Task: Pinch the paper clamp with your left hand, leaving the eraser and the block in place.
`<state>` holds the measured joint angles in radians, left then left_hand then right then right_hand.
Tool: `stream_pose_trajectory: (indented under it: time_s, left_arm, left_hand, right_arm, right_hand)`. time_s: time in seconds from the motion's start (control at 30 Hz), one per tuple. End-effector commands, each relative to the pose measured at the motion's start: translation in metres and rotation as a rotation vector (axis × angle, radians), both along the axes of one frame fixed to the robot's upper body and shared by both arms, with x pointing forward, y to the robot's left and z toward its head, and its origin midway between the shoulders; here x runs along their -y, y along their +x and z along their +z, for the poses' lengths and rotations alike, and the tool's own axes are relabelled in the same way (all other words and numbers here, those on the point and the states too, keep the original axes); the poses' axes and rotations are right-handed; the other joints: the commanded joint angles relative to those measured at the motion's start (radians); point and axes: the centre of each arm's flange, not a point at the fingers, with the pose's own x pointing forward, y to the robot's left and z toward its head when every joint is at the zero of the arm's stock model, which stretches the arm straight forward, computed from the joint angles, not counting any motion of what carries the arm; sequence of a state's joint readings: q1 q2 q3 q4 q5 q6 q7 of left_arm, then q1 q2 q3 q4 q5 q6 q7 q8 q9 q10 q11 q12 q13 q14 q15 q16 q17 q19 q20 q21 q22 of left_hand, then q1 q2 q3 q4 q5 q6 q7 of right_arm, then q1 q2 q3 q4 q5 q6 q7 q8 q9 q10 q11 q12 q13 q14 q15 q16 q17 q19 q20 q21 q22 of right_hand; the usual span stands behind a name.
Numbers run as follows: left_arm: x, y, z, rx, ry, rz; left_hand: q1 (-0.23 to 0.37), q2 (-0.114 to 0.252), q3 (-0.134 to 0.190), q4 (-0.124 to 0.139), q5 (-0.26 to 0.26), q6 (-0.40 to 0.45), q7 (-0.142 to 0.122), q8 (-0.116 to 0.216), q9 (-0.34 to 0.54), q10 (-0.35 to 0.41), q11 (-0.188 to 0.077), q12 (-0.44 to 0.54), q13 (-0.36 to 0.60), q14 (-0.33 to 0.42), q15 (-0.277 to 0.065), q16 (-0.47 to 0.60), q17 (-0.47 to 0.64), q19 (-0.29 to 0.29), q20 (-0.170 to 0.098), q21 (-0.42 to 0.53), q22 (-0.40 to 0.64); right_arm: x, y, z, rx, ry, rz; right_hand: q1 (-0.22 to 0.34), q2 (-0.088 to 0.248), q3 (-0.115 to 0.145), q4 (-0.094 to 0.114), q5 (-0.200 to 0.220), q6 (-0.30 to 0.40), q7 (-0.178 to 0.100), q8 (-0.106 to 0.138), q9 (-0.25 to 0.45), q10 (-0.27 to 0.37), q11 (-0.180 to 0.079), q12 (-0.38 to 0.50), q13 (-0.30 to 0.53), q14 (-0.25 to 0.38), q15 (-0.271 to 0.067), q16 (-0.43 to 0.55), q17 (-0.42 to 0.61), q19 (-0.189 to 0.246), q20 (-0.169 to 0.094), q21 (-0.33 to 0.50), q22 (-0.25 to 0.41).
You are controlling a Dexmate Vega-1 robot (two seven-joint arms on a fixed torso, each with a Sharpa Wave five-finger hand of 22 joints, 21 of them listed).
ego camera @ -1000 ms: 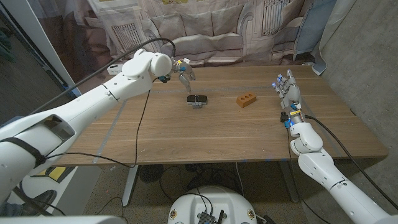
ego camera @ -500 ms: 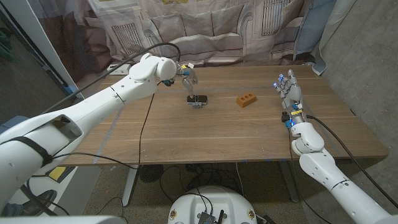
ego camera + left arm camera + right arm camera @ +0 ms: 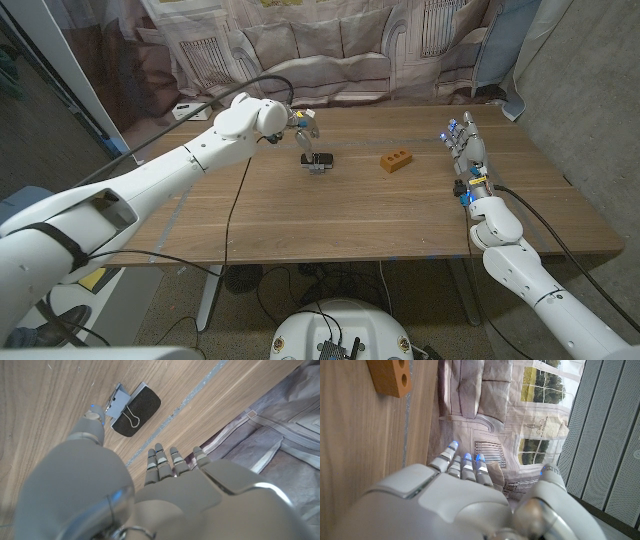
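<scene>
Left robot hand: the left robot hand (image 3: 303, 128) hangs over the far part of the worktop (image 3: 330, 215), its fingers (image 3: 161, 462) spread apart and holding nothing. The left wrist view shows the fingers reaching out straight, side by side, with the thumb (image 3: 90, 422) pointing toward the clamp.

Paper clamp: the grey paper clamp, clipped onto the black eraser, lies on the worktop just in front of and below the left robot hand, not touched by it. In the left wrist view its wire handle is folded flat onto the black eraser (image 3: 134, 410), and it lies just beyond the thumb tip.

Eraser: the black piece held by the clamp in the left wrist view is the eraser.

Block: the orange block (image 3: 396, 161) with holes in its top lies on the worktop, between the two robot hands, nearer the clamp; it is apart from both. It also shows in the right wrist view (image 3: 390, 376).

Right robot hand: the right robot hand (image 3: 464, 148) is held in the air above the worktop's right side, fingers straight and slightly apart, holding nothing, well apart from the block.

Backdrop: a printed curtain (image 3: 330, 50) hangs behind the worktop.
</scene>
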<state>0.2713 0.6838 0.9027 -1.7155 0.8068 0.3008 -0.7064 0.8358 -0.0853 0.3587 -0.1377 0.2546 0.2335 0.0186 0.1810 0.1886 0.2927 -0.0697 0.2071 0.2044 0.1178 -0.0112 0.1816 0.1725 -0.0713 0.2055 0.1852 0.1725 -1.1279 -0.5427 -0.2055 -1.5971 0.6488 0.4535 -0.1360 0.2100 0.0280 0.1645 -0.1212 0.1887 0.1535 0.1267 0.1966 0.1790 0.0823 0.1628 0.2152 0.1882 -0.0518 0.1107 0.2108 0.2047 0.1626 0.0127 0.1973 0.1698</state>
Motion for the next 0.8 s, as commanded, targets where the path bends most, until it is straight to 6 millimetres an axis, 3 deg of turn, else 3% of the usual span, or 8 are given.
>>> stream_pose_trajectory:
  time_s: [0.03,0.23,0.47,0.8]
  left_arm:
    - [0.003,0.007,-0.010,-0.004,0.014,0.004]
    - [0.006,0.009,-0.012,0.013,0.015,-0.001]
    - [0.004,0.020,-0.014,-0.064,-0.053,-0.034]
    - [0.007,0.022,-0.017,-0.044,-0.027,-0.029]
  left_hand:
    - [-0.012,-0.001,-0.005,0.003,-0.005,-0.001,-0.007,0.005,0.002,-0.007,-0.004,-0.002,0.003,0.001,-0.003,0.005,0.000,0.005,0.007,0.007,0.003]
    - [-0.010,-0.002,-0.009,0.003,-0.004,0.004,-0.009,0.008,0.002,0.000,-0.009,0.003,0.003,0.006,0.000,0.006,0.000,0.011,0.007,0.008,0.003]
    - [-0.007,-0.002,-0.013,0.002,-0.002,0.015,0.001,0.013,0.001,0.012,0.006,0.009,0.002,0.015,0.023,0.008,0.000,0.016,0.009,0.009,0.003]
    - [-0.006,-0.003,-0.020,0.003,0.000,0.024,0.000,0.017,0.001,0.025,0.000,0.016,0.003,0.017,0.023,0.007,0.001,0.018,0.010,0.009,0.004]
  right_arm:
    - [0.000,-0.002,-0.001,0.004,0.005,0.001]
    - [-0.001,-0.004,-0.002,0.008,0.004,-0.007]
    - [-0.001,-0.004,-0.003,0.004,0.006,-0.005]
    - [-0.001,-0.007,-0.003,-0.004,-0.003,-0.014]
  right_hand:
    - [0.008,-0.002,0.003,-0.006,-0.003,0.012,-0.002,0.001,0.006,0.006,0.000,-0.003,0.006,0.009,0.001,0.000,0.003,0.003,0.007,-0.003,0.003]
    - [0.008,-0.002,0.003,-0.006,-0.003,0.013,-0.002,0.001,0.006,0.007,0.000,-0.004,0.006,0.009,0.001,-0.001,0.003,0.003,0.008,-0.003,0.003]
    - [0.009,-0.002,0.002,-0.006,-0.004,0.014,-0.002,0.001,0.006,0.008,0.000,-0.004,0.006,0.010,0.002,-0.001,0.003,0.003,0.008,-0.003,0.003]
    - [0.009,-0.002,0.002,-0.006,-0.004,0.014,-0.002,0.000,0.006,0.009,0.000,-0.004,0.006,0.010,0.002,-0.001,0.003,0.002,0.009,-0.003,0.003]
